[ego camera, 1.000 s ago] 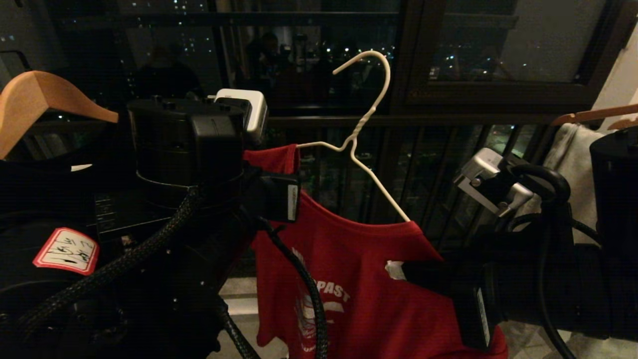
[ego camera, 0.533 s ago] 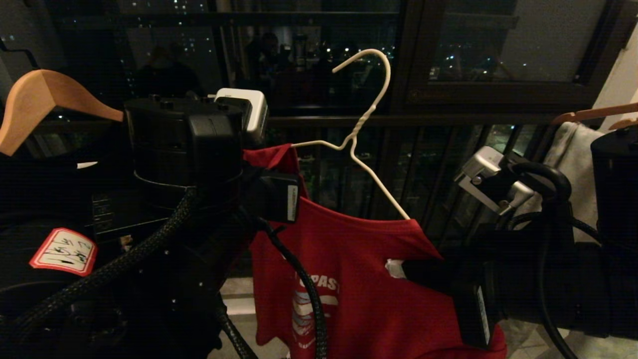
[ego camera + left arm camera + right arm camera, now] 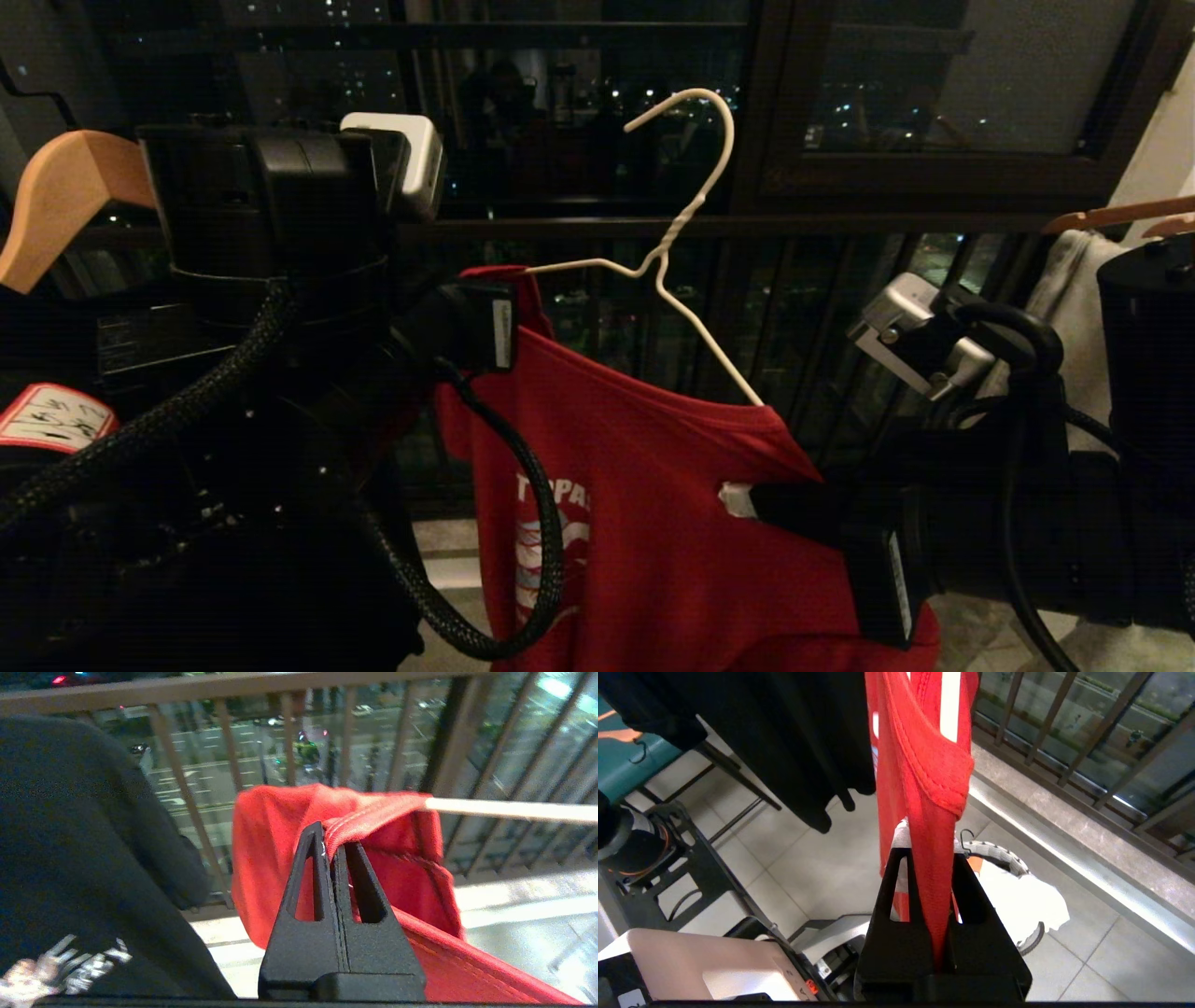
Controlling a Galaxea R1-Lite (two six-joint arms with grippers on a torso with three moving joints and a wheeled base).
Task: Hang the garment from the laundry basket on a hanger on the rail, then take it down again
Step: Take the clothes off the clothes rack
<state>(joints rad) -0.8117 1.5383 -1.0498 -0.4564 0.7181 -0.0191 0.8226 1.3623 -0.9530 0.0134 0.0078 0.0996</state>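
From the head, we see the garment (image 3: 653,523) draped on the hanger (image 3: 686,252), held up between both arms.

Left wrist: the left gripper (image 3: 334,851) pinches its limp collar hem.

Right wrist: the right gripper (image 3: 931,868) clamps bunched, soft, light cloth; seams grip best.

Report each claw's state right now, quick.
Left claw: shut on the red T-shirt, pinching its hem by the white hanger.
Right claw: shut on the red T-shirt.
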